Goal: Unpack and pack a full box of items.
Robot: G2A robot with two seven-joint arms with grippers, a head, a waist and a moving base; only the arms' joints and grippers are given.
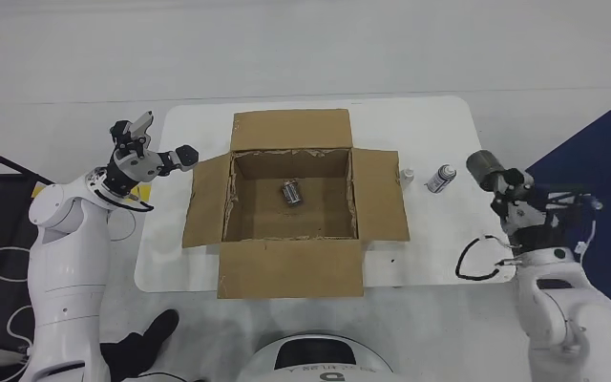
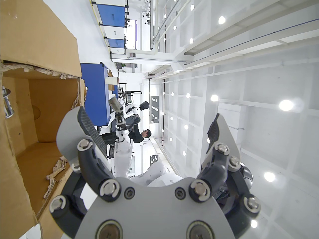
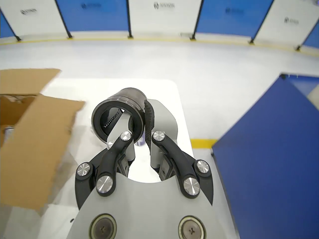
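The top camera looks straight down on the table (image 1: 420, 134) and open box (image 1: 291, 129). The left wrist camera, close behind the left gripper (image 2: 149, 118), faces across the box toward the ceiling; the right, close behind the right gripper (image 3: 135, 123) clamping a black ring (image 3: 124, 98), looks along the table; all share the box

A white counter (image 1: 431, 229) stands on a pale floor (image 1: 286, 48). Blue and white panels (image 3: 164, 6) line the room's far edge.

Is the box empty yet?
Not empty: one metal cylinder lies on the floor of the open box. The right hand holds a black bearing outside it.
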